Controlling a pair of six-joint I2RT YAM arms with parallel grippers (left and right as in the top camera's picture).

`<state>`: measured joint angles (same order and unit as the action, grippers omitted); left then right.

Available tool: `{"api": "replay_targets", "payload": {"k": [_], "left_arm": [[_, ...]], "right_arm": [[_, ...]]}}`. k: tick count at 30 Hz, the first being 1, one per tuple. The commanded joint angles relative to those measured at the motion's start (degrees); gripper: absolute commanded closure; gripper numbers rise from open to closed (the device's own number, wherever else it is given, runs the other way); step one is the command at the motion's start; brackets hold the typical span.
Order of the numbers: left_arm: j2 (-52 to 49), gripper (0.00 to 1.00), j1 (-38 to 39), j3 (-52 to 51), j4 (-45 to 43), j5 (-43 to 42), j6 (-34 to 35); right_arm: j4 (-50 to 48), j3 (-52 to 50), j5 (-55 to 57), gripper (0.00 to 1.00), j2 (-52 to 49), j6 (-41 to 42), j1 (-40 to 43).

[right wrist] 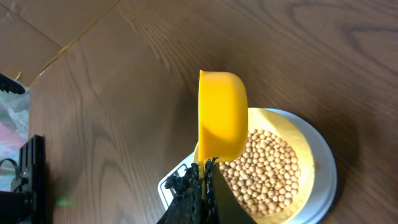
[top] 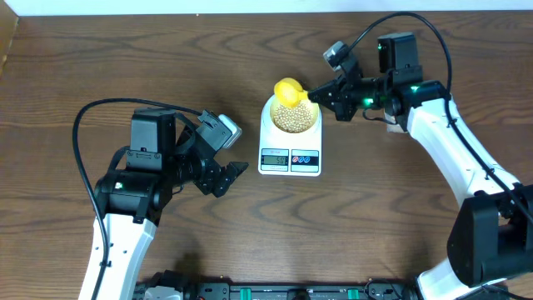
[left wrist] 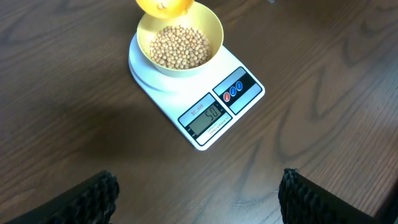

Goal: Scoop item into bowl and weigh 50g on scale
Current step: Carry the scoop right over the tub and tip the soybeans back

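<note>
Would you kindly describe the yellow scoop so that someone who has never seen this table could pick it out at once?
Near the middle of the wooden table stands a white scale with a pale yellow bowl of beans on it. The scoop hangs tipped over the bowl's far edge, held by the right gripper. It is a brighter, deeper yellow than the bowl.

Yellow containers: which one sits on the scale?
The paler bowl of beans rests on the scale; the brighter scoop hangs tipped above it in the right end effector.

Robot lab: arms [top: 125, 196], scale [top: 290, 158], wooden table [top: 83, 58]
</note>
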<state>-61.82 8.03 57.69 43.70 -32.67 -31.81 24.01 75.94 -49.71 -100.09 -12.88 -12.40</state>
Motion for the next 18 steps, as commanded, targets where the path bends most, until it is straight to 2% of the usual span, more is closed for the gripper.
{"api": "replay_targets", "payload": {"k": [1, 18], "left_arm": [[0.0, 0.15, -0.2, -0.2, 0.2, -0.1, -0.7], [0.0, 0.16, -0.2, -0.2, 0.2, -0.1, -0.7]], "right_arm": [[-0.8, 0.1, -1.2, 0.99, 1.2, 0.6, 0.5], [-1.9, 0.1, 1.8, 0.99, 1.2, 0.6, 1.9]]}}
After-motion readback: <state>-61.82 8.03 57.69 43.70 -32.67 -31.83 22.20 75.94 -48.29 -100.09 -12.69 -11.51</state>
